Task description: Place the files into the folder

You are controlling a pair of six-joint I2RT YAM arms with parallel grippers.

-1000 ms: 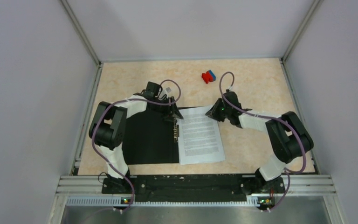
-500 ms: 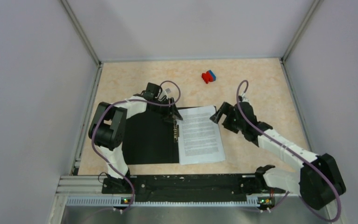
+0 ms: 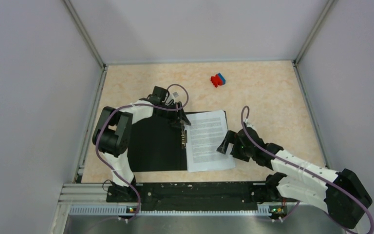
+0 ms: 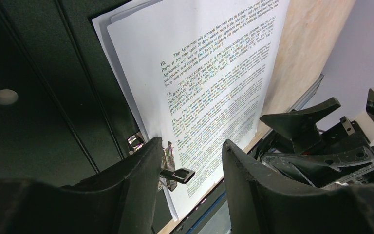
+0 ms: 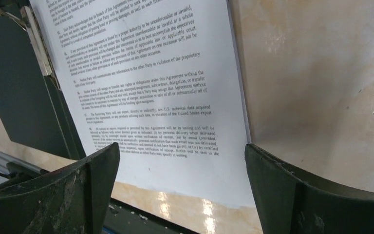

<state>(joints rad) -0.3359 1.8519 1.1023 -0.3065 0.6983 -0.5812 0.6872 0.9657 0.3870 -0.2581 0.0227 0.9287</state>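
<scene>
The files (image 3: 209,141) lie slightly askew on the right half of the open folder (image 3: 153,146), their near right corner overhanging onto the bench (image 3: 272,97). The left fingers (image 4: 141,170) stand part-open astride the spine clip (image 4: 173,171). The right fingers (image 5: 282,180), spread wide, hover over that corner; best to nudge it left, squaring the sheets under the clip

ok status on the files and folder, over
left end effector open, straddling the clip lever. right end effector open wide, empty, over the files' near corner. files lying skewed on the open folder. small red-and-blue object far back, clear of it all.
</scene>
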